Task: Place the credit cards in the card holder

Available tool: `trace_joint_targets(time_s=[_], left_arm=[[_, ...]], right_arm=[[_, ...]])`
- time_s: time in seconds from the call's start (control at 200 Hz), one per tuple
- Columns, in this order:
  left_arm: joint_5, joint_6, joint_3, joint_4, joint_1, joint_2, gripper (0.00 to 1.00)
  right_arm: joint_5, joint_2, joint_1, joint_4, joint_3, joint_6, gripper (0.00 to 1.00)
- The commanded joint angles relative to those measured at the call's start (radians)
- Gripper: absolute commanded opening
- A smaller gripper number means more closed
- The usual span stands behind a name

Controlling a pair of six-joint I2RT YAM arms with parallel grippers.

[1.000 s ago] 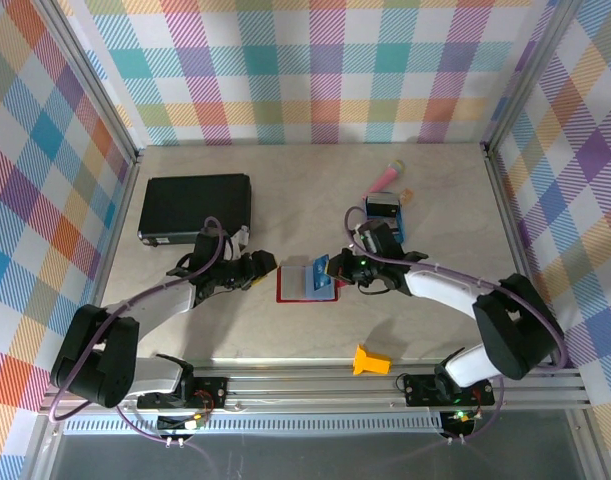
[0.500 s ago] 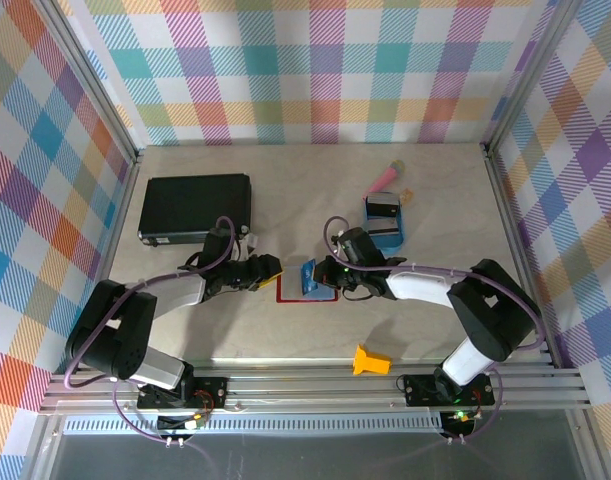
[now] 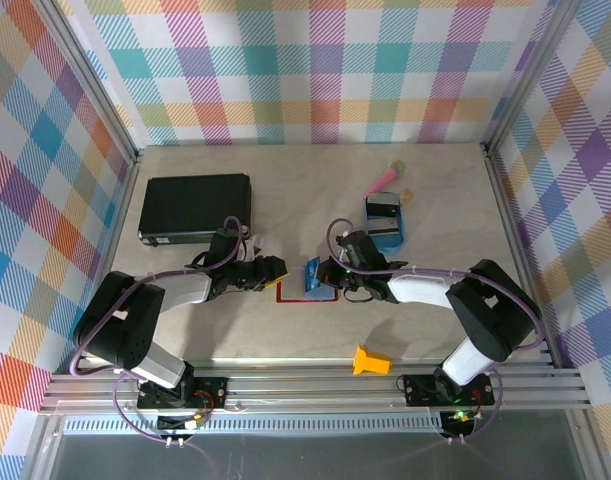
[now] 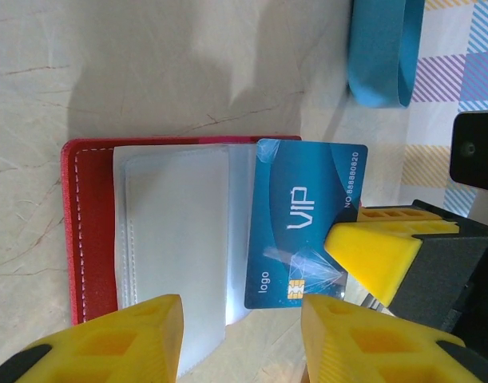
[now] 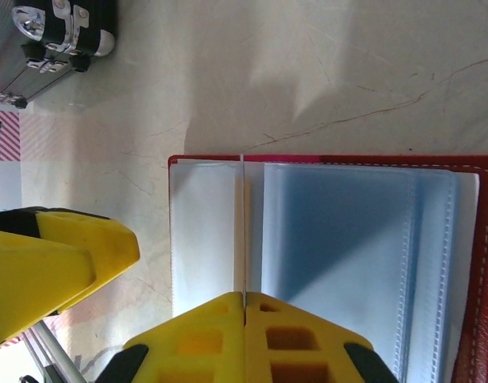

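The card holder (image 3: pixel 286 297) lies open on the table between the arms, a red wallet (image 4: pixel 88 223) with clear inner pockets (image 5: pixel 355 255). My right gripper (image 3: pixel 327 274) is shut on a blue credit card (image 4: pixel 303 215) marked VIP. The card stands on edge over the pockets and is seen edge-on (image 5: pixel 244 231) from the right wrist. At the wallet's left edge my left gripper (image 3: pixel 271 268) is open, its yellow fingers (image 4: pixel 108 343) standing either side of the pocket's edge and touching nothing. More cards (image 3: pixel 383 208) lie in the blue tray.
A blue oval tray (image 3: pixel 388 238) sits right of the wallet. The large black case (image 3: pixel 195 207) lies at the back left. A pink marker (image 3: pixel 385 178) lies beyond the tray, and a yellow piece (image 3: pixel 370 360) sits near the front rail.
My left gripper has moved right to the wallet's edge and its jaws have narrowed. The right gripper has shifted left with the blue card, which now stands steeper over the pockets.
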Motion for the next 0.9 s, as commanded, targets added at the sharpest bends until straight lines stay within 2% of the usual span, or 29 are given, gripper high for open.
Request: trace_joint_targets(time_s=[0.0,0.895], left_arm=[[-0.001,0.015,0.003,0.039,-0.010,0.012,0.43],[-0.030,0.010,-0.071,0.127,-0.012,0.087,0.41]], right_arm=[[-0.012,0.013,0.007,0.049,-0.014,0.009,0.00],[-0.038,0.067,0.021,0.097,-0.024,0.064,0.00]])
